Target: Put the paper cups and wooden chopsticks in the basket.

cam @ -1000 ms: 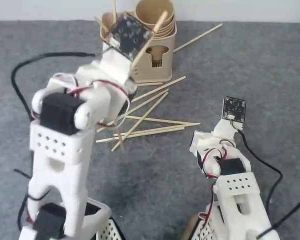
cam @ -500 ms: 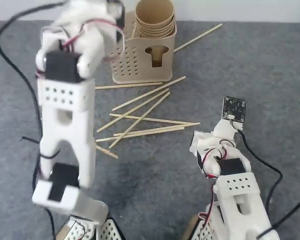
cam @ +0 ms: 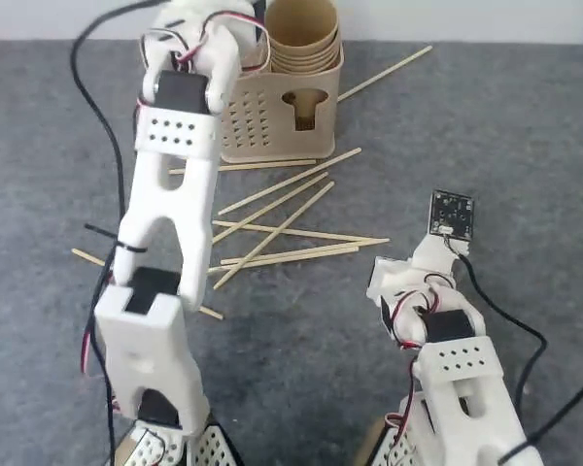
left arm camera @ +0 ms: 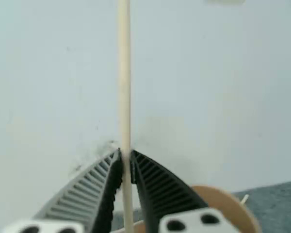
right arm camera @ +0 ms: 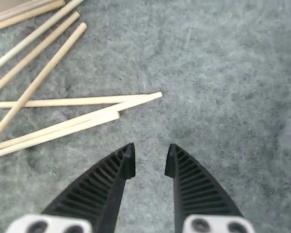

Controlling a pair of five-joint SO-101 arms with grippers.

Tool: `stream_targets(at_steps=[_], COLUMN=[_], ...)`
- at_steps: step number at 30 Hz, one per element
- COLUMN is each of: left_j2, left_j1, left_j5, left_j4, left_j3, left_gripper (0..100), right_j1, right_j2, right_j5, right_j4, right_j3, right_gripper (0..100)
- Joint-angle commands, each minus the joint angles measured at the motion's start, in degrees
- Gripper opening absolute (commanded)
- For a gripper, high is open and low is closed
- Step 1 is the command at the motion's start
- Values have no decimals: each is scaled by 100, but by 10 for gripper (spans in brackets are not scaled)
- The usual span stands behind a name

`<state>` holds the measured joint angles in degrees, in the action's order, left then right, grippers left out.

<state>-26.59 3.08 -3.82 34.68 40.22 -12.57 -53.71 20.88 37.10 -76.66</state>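
My left gripper (left arm camera: pixel 126 165) is shut on one wooden chopstick (left arm camera: pixel 123 73), which stands straight up between the jaws against a pale wall. A paper cup's rim (left arm camera: pixel 228 204) lies just beyond its fingers. In the high view the left arm (cam: pixel 180 126) stretches up to the back left corner of the beige basket (cam: pixel 272 121), which holds stacked paper cups (cam: pixel 301 34). Several chopsticks (cam: pixel 282 228) lie scattered on the grey carpet in front of the basket. My right gripper (right arm camera: pixel 150 155) hovers open over the carpet, just short of the nearest chopstick ends (right arm camera: pixel 136 99).
One chopstick (cam: pixel 384 73) lies to the right of the basket. Another chopstick (cam: pixel 87 257) lies left of the left arm. The right arm (cam: pixel 447 330) sits at the front right, with open carpet to its right.
The left arm has risen from a folded pose over the basket and stretched far back, carrying the chopstick. The right arm has stayed put.
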Motion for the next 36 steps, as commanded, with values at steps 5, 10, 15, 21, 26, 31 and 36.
stream_targets(at_steps=[5, 10, 15, 21, 26, 31, 36], left_j2=[-536, -422, -44, 536, 1134, 1811, 2840], left_j1=[-413, -475, -589, -782, -914, -1002, -1424], left_j5=[-35, -97, -220, -114, -114, -132, -105], left_j4=[-668, 343, 1749, 3552, 5178, 6620, 6585], left_j3=[312, 462, 954, 1464, 1719, 1701, 295], left_gripper=[23, 224, 298, 299, 299, 298, 298], right_j1=[-13, -13, -13, 4, -13, -409, -1262], right_j2=[-101, -92, -84, -127, -75, 330, 1569], right_j5=[53, 53, 53, -580, -2207, -3007, -3420], right_j4=[-110, -110, -119, -57, 127, 1525, 1657], right_j3=[44, 44, 44, 44, 255, 1530, 2286], right_gripper=[118, 121, 121, 122, 122, 124, 201])
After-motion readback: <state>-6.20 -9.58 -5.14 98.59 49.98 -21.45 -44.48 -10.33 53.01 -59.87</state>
